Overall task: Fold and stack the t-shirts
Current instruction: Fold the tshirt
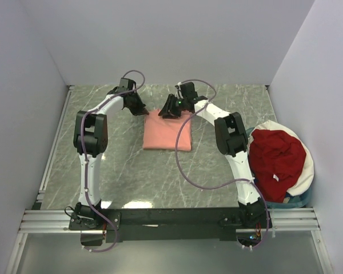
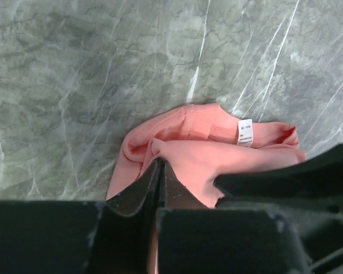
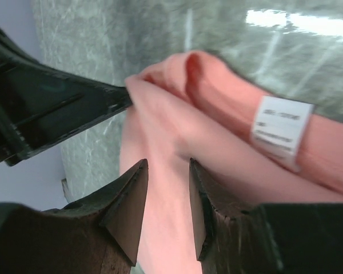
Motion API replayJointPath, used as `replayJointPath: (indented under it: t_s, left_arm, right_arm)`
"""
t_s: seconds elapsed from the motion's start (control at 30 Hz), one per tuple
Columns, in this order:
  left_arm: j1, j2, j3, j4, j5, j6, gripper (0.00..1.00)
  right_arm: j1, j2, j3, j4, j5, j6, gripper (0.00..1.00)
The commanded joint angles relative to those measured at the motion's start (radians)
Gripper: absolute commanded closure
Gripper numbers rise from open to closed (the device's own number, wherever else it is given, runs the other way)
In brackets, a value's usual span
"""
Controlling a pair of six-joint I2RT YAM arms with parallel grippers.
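Soft salmon-pink t-shirt (image 1: pixel 167 130), neat rectangle, on marble-veined table (image 1: pixel 126 165)

Even overhead light glares on the table (image 1: pixel 131 194); the pink t-shirt (image 3: pixel 217 142) looks blurred at the right wrist.

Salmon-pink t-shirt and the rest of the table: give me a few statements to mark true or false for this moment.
1. The salmon-pink t-shirt lies folded on the table. True.
2. The dark red t-shirt is stacked on the pink one. False: it lies bunched in the basket at the right.
3. The left fingers are shut on the pink cloth. True.
4. The white neck label is hidden. False: it shows in both wrist views.
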Motion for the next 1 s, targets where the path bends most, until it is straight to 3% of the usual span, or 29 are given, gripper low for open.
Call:
replayJointPath:
  t_s: [0.0,0.17,0.4,0.57,0.97]
  left_arm:
    - [0.006,-0.068,0.026,0.002,0.014,0.031,0.93]
    - [0.003,-0.201,-0.073,0.036,-0.001,0.010,0.86]
    - [-0.057,-0.417,-0.430,0.187,-0.004,-0.077,0.89]
    - [-0.109,-0.471,-0.653,0.299,-0.012,-0.124,0.93]
    - [-0.134,-0.500,-0.861,0.352,-0.078,-0.153,0.99]
  right_arm:
    - [-0.032,0.015,0.046,0.041,-0.042,0.038,0.58]
    - [-0.057,0.019,0.031,0.089,-0.091,0.081,0.58]
    - [-0.070,-0.003,-0.024,0.149,-0.140,0.113,0.59]
    - [-0.084,-0.007,-0.051,0.187,-0.174,0.124,0.59]
    - [-0.127,0.005,-0.081,0.177,-0.215,0.059,0.59]
